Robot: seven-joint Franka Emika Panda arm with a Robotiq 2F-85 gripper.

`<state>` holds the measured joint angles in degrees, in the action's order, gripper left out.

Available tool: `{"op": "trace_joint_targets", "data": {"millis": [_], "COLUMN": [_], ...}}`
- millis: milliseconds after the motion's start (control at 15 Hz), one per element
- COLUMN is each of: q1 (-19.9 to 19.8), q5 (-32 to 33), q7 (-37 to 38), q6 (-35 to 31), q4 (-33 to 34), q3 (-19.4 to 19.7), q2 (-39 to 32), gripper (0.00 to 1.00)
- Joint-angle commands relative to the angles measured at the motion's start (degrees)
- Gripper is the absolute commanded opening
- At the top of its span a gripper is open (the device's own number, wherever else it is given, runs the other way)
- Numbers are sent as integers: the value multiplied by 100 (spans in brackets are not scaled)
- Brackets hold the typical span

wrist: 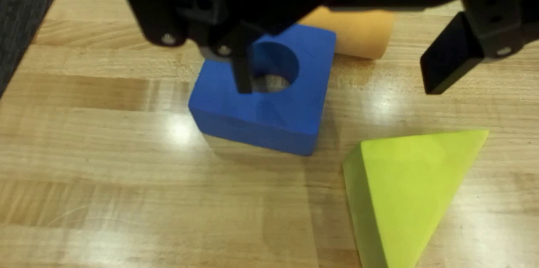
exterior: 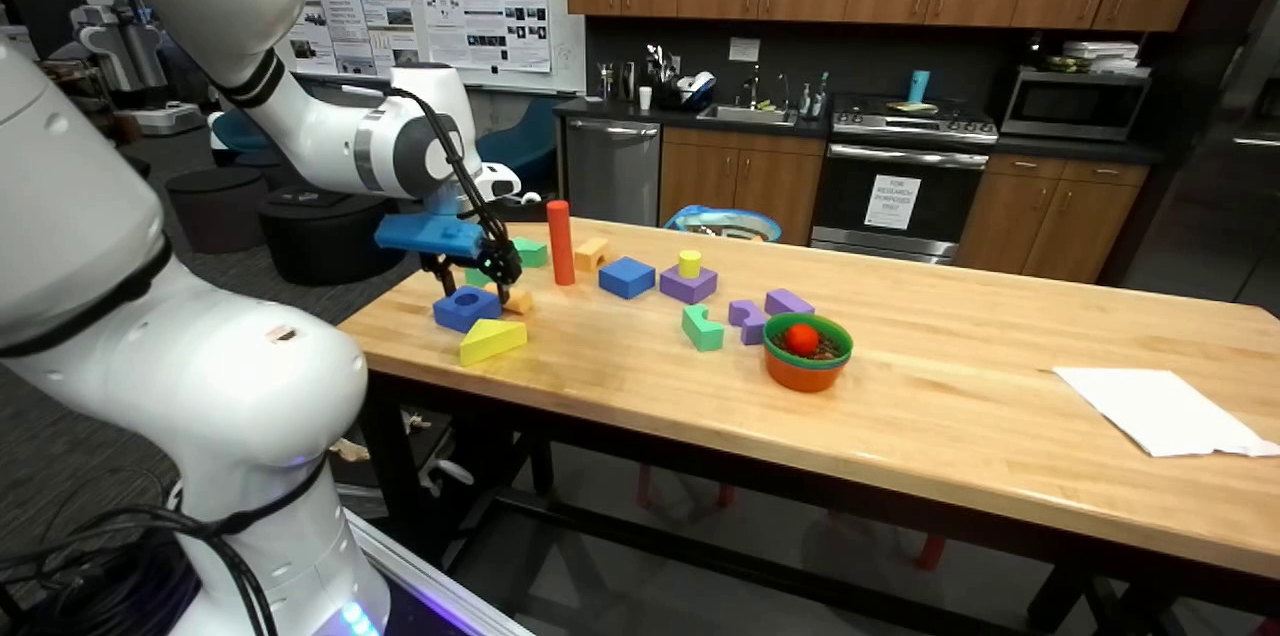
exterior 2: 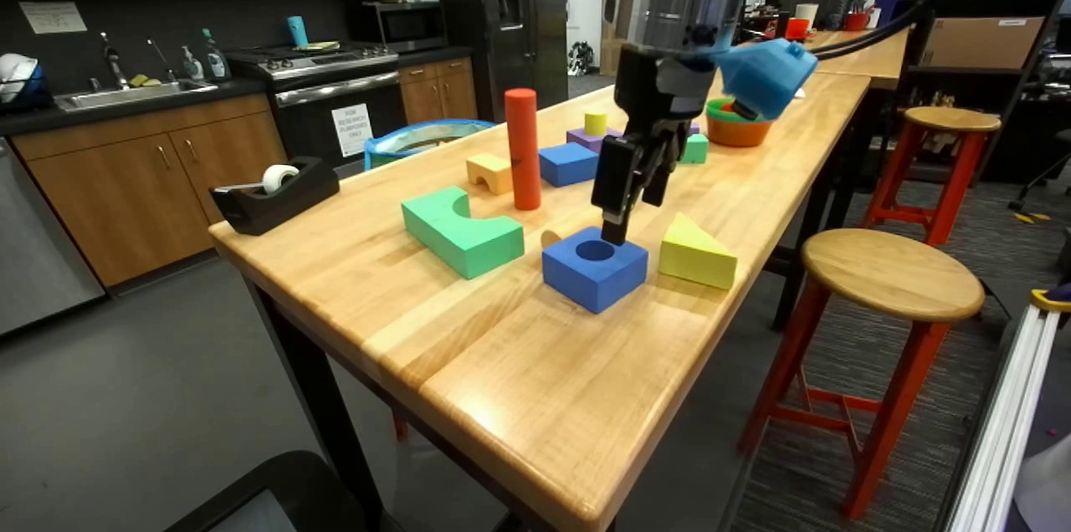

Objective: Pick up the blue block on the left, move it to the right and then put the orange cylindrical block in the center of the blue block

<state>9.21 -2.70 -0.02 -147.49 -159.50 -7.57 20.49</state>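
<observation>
Gripper (wrist: 342,75), black and two-fingered, hangs pointing down above a light wooden table (exterior 2: 519,373), its fingers parted wide. One fingertip appears over the rim of the round hole in a low, squarish dark-blue block (wrist: 269,112); whether it touches cannot be told. The opposite fingertip is off to the block's side, over bare wood. The dark-blue block lies flat near one end of the table. Just beside it, with a gap between, is a yellow-green triangular block (wrist: 404,188); close to another side lies a light-orange rounded block (wrist: 364,34), partly hidden in all the views. A green block (exterior 2: 456,232) with a half-round notch is near as well. Farther out, in both exterior views, a tall, slender orange-red cylinder (exterior: 561,243) stands upright on the table, apart from the dark-blue block. Near the cylinder are a light-orange arch (exterior: 592,250) and another low blue block (exterior: 627,279). Beyond, a short yellow cylinder (exterior: 689,262) stands on a purple rectangular block (exterior: 688,288), and a red-orange bowl (exterior: 803,378), green at the rim, holds a round red object (exterior: 802,339).
</observation>
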Motion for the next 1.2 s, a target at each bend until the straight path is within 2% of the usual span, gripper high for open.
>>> {"op": "trace_joint_targets", "data": {"millis": [0,933,1000,1067,1133], "q1": [-91,-198,-200,-199,-204], "q5": [106,320,364,392,431], "q7": [145,598,656,685,735], "q6": [-95,-466,-480,-488,-500], "q4": [5,5,4,5,4], "q3": [-21,-241,-264,-281,-302], "q2": [-66,-421,-433,-435,-441], "gripper": [100,100,97,80,72]}}
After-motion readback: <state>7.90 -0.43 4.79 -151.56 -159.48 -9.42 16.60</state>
